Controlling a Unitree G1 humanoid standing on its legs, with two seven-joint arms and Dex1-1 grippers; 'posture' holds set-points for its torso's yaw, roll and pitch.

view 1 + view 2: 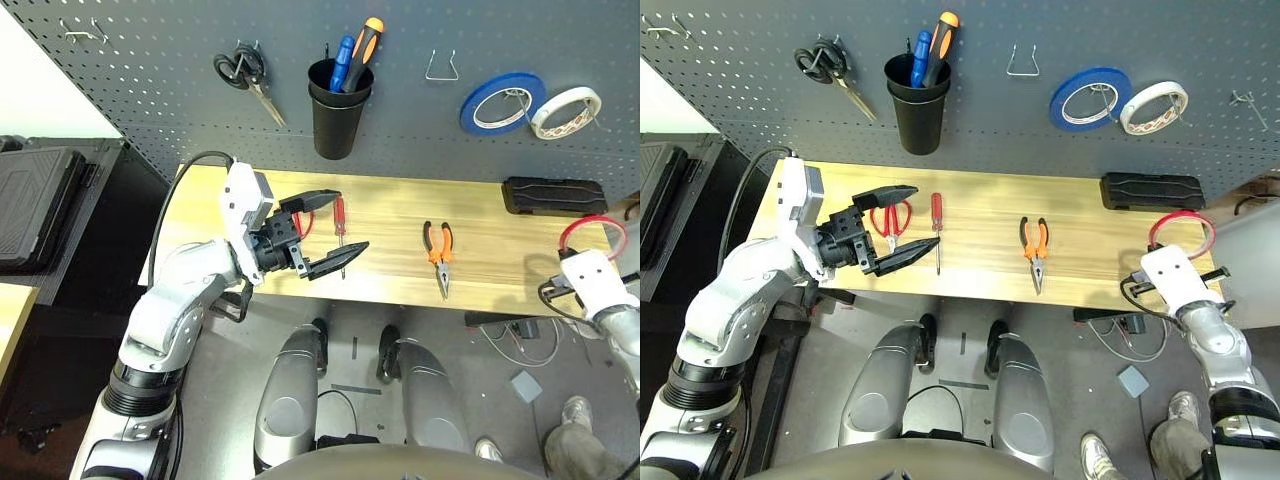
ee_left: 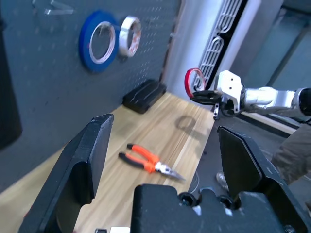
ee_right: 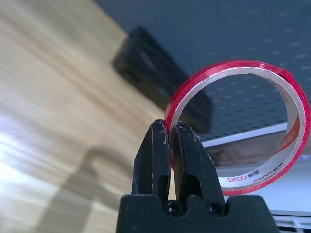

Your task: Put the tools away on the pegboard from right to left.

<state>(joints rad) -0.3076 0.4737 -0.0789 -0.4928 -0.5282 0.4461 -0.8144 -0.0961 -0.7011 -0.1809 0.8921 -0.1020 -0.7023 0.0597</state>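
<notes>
A thin red tape ring (image 3: 252, 178) stands upright, off the table's right end, with my right gripper (image 3: 169, 128) shut on its rim. On the wooden table (image 1: 400, 275) lie the orange-and-black pliers (image 1: 438, 250) at centre right and the slim red-handled screwdriver (image 1: 340, 222) at centre left. The red-handled scissors (image 1: 892, 218) lie just left of the screwdriver. My left gripper (image 1: 335, 230) hovers open over the scissors and screwdriver, holding nothing. The dark grey pegboard (image 1: 420, 130) rises behind the table.
On the pegboard hang black-handled scissors (image 1: 245, 72), a black cup (image 1: 338, 115) with two screwdrivers, an empty wire hook (image 1: 441, 68), a blue tape roll (image 1: 500, 102) and a white one (image 1: 565, 110). A black case (image 1: 553, 195) lies at the table's back right.
</notes>
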